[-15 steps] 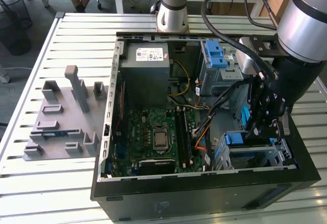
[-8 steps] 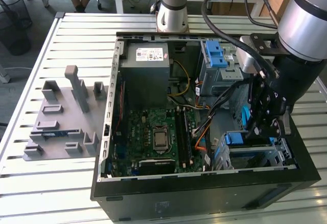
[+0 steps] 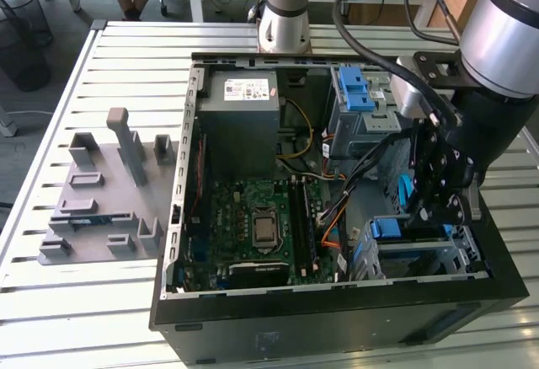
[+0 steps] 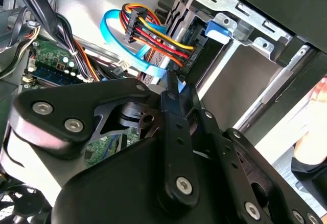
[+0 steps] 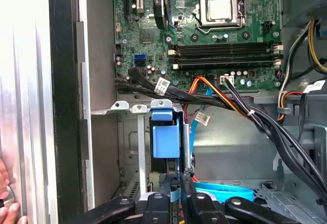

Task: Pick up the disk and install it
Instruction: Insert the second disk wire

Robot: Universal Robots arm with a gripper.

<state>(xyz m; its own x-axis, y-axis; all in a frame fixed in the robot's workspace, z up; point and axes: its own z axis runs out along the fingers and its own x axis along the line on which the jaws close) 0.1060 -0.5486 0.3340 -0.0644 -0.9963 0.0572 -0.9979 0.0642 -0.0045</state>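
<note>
Reaching down into the open computer case, the jaws [image 3: 438, 185] are seen slightly apart, with a blue part of the disk's carrier between them.

In the first wrist view the black fingers [image 5: 173, 191] are slightly apart at the blue carrier tab of the disk [image 5: 166, 137], which is seated upright in the lower drive cage [image 5: 130, 109]; actual contact cannot be told. In the exterior view the wrist is angled steeply downward over the case's corner at the exterior view's right, above the blue bracket [image 3: 386, 228]. The motherboard [image 3: 261, 226] lies beyond, cables [image 5: 214, 93] are strung across, and the case rests on a slatted metal counter [image 3: 101, 302]. A person's fingertips [image 5: 6, 203] are glimpsed outside the case wall.
</note>
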